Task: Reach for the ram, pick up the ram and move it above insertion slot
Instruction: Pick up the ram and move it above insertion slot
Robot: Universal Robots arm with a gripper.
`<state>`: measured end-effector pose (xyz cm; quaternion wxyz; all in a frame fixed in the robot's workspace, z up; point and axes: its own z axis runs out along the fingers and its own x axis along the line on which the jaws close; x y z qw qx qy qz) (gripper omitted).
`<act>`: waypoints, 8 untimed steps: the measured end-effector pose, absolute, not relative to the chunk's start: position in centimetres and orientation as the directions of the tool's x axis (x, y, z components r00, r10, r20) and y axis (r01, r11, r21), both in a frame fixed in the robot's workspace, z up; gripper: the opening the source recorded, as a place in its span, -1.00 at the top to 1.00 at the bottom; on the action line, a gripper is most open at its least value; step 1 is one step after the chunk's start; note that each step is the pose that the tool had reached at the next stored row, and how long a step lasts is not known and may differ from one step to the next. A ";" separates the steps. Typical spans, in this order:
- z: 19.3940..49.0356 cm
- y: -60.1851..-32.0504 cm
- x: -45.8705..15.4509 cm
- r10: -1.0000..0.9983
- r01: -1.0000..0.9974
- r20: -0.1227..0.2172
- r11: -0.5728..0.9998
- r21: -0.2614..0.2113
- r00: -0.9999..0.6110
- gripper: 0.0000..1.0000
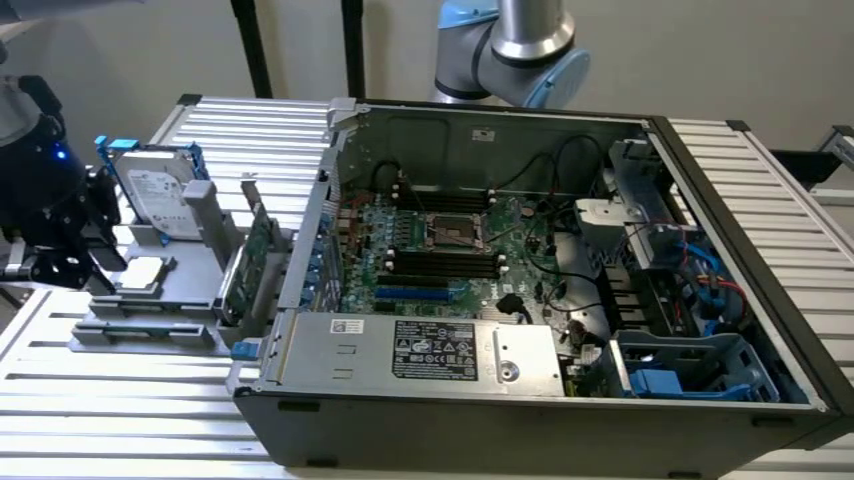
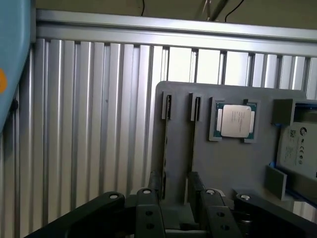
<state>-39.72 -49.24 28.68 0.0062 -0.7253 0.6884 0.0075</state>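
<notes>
End effector [image 2: 176, 192] observed with jaws part open, gripping nothing, poised over the grey fixture [image 2: 233, 163] on the slatted tabletop [image 2: 99, 124], near the processor chip [image 2: 236, 120].

The matt grey plastic holder plate [image 2: 233, 163] is finished smooth and dull. Beneath it, the ribbed silver aluminium table [image 2: 99, 129] is given a satin sheen. On the plate, the square processor [image 2: 237, 120] is capped in brushed bare metal. Beside it, the silver metal hard drive [image 2: 298, 148] is faced with a white paper label. The matt black gripper [image 2: 174, 186] is studded with bright metal pins.
</notes>
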 end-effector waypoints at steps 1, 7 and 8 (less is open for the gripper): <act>28.5 -49.3 -39.7 -0.998 -0.999 -0.019 -0.051 0.001 0.051 0.27; 27.4 -49.3 -39.7 -0.999 -0.999 -0.019 -0.047 0.001 0.047 0.27; 27.2 -49.3 -39.7 -0.999 -0.999 -0.019 -0.046 0.001 0.046 0.27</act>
